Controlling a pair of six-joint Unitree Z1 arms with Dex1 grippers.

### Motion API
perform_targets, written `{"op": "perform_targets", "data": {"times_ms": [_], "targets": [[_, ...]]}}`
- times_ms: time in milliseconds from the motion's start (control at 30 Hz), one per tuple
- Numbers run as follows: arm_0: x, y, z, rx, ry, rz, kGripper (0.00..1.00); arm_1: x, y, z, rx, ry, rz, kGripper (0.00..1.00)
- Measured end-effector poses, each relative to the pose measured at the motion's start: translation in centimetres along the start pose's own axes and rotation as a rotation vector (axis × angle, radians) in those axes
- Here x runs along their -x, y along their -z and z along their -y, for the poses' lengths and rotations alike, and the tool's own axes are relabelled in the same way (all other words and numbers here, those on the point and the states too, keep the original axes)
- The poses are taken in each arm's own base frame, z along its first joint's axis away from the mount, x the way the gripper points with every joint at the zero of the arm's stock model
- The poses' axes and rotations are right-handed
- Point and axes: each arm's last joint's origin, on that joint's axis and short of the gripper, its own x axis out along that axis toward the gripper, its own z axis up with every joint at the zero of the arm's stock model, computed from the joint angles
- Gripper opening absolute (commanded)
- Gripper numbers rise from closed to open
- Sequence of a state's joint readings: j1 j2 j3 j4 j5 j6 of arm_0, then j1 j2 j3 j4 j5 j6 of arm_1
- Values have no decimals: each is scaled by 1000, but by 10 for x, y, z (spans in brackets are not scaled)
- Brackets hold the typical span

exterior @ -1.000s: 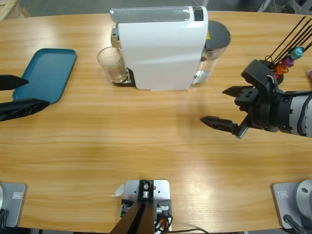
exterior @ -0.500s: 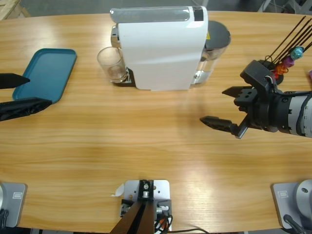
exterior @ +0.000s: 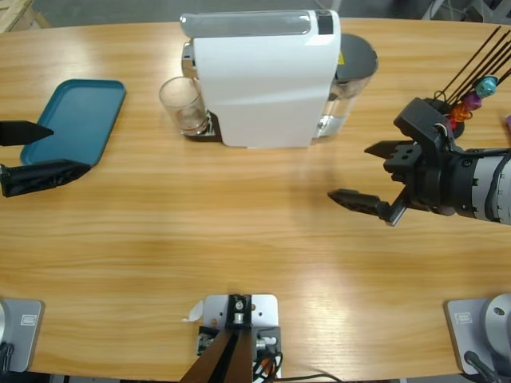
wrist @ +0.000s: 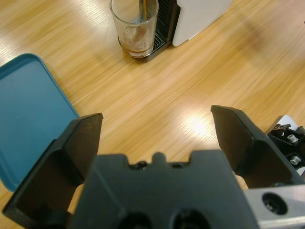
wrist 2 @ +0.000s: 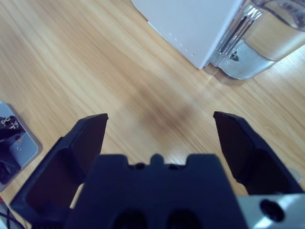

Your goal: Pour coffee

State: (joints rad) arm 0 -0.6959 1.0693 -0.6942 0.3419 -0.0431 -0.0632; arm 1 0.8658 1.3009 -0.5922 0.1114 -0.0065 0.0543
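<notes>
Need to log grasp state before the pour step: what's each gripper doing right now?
left gripper: open, holding nothing, beside the teal tray.
right gripper: open, holding nothing, over bare table near the coffee machine.

Coffee [wrist: 137, 46], shallow foamy brown layer, bottom of upright clear tumbler [wrist: 135, 24], thin stream above

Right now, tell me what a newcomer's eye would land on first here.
The big white coffee machine at the table's far middle, with a clear glass under its spout holding a shallow layer of coffee. Next, the teal tray at the left, with the open left gripper beside it. The right gripper hovers open over bare wood at the right.
</notes>
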Motion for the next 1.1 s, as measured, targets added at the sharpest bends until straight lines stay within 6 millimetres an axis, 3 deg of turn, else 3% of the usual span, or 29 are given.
{"op": "perform_targets", "data": {"times_ms": [267,567,1100], "targets": [[-5,-1,-1,-14,-34,20,989,0,0,0,0,0,0,1000],[-12,5,-4,-197,-109,96,991,0,0,0,0,0,0,1000],[-12,8,-6,-148,-142,120,987,0,0,0,0,0,0,1000]]}}
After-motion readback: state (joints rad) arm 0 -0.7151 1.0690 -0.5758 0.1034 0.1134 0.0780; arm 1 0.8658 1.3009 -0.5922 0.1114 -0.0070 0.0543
